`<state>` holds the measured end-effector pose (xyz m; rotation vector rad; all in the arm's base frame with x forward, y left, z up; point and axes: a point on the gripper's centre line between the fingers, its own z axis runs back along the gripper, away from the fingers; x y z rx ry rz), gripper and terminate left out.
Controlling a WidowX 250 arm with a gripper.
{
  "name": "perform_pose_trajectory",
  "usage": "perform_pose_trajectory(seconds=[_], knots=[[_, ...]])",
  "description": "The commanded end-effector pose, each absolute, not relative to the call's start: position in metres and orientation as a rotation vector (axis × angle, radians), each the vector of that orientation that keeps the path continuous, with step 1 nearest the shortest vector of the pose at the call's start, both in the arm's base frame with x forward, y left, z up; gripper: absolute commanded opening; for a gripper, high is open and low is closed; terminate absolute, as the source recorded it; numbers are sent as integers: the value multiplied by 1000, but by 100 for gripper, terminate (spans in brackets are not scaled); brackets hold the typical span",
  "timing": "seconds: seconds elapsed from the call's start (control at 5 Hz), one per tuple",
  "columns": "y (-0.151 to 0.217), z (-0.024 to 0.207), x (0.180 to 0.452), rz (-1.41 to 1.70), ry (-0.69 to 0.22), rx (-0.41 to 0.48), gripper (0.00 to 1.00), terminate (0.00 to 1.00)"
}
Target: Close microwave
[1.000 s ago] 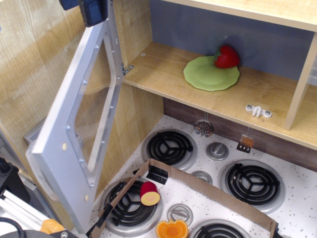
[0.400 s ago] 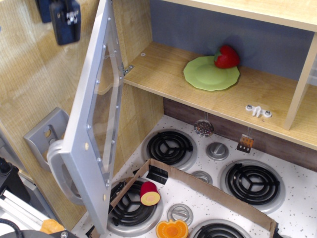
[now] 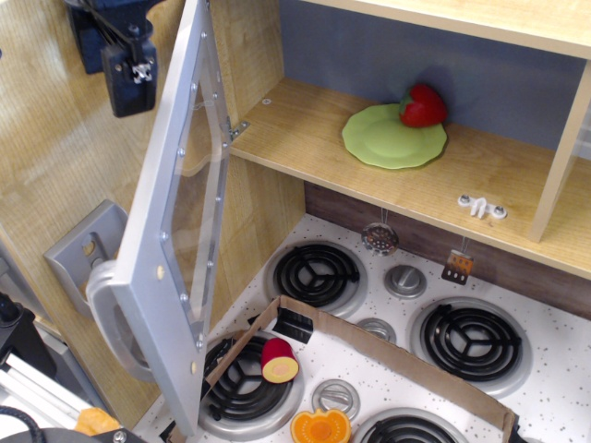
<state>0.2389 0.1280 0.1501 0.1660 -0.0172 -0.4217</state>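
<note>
Observation.image, single view from above and to the left of a toy kitchen. The claw (image 3: 129, 78) appears at the upper left as a dark blue-black block, cut off by the top edge; its fingertips cannot be made out, so whether it is released or clenched cannot be told. It hangs just to the left of the door's upper edge, and contact with the door cannot be confirmed.

The microwave (image 3: 406, 157) is a light-wood compartment with a grey back wall, its top and right side cropped by the frame. Its grey door (image 3: 175, 231) stands open, swung out to the left on a hinge at the compartment's left wall, seen nearly edge-on with the clear window facing right. One chunky silver handle (image 3: 106, 318) curves out from the door's lower left edge; part of it is hidden behind the door. No number buttons are in view.

Inside the microwave lie one green plate (image 3: 392, 137) and one red strawberry toy (image 3: 423, 106) resting on the plate's far rim. One small white fitting (image 3: 480, 207) sits on the shelf's front right.

One grey wall-mounted holder (image 3: 85, 249) shows on the wooden side panel, partly covered by the door.

Below, the bench (image 3: 563, 351) is a speckled white stovetop. Four black coil burners (image 3: 316, 274) are visible, the nearest right one cropped, along with three silver knobs (image 3: 404, 281). A cardboard strip (image 3: 397, 346) crosses the stovetop. One red-and-yellow toy piece (image 3: 279, 360) and one orange toy piece (image 3: 319, 427) lie in front of it.
</note>
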Motion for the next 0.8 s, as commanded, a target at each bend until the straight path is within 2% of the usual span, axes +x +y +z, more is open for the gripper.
perform_pose_trajectory(seconds=[0.0,0.4,0.6], knots=[[92,146,255,-393,-147,134,100,0],[55,133,261,-321,-247,88,100,0],[44,124,271,-295,-333,87,100,0]])
